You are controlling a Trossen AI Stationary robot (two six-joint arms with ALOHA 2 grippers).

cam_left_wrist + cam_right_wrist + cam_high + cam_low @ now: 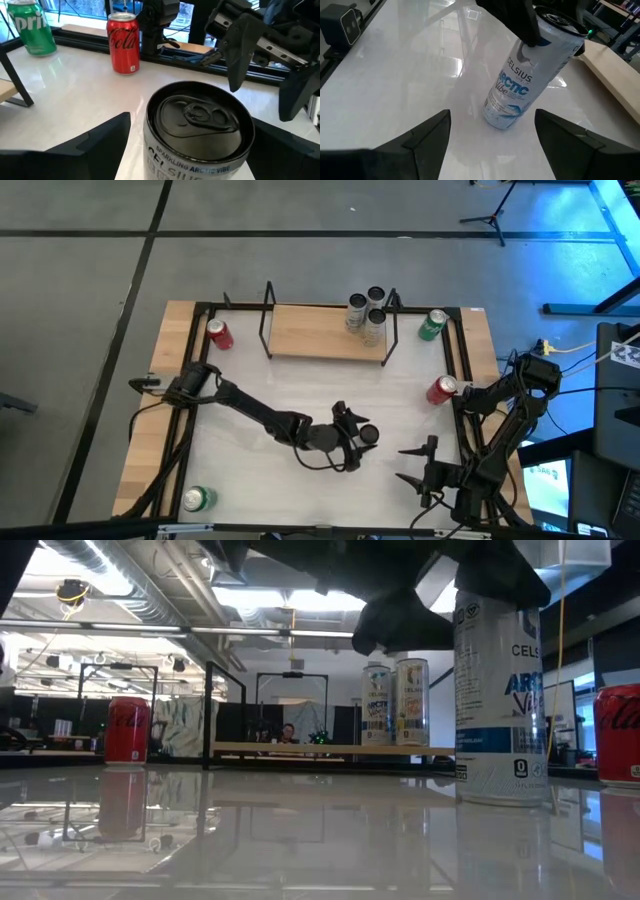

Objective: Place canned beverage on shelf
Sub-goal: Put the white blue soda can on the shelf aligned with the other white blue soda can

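1. The left claw (pixel 362 434) is near the middle of the white counter (pixel 280 380), its fingers on either side of a tall Celsius can (pixel 500 690). The fingers look pressed against the can near its top, though the contact itself is not plainly shown.
2. That can stands upright on the counter, well apart from the shelf (pixel 325 332).
3. The shelf, a light-wood board in a black rod frame, sits at the far side of the counter. Three tall cans (pixel 366 311) stand close together at its right end.
4. The right claw (pixel 418 464) hovers near the counter's right front area with its fingers spread wide, holding nothing and pointing toward the Celsius can.
5. A red cola can (pixel 219 334) stands left of the shelf, a green can (pixel 433 325) right of it.
6. A second red can (pixel 441 389) stands by the right rail, and another green can (pixel 198 499) sits at the front left corner.
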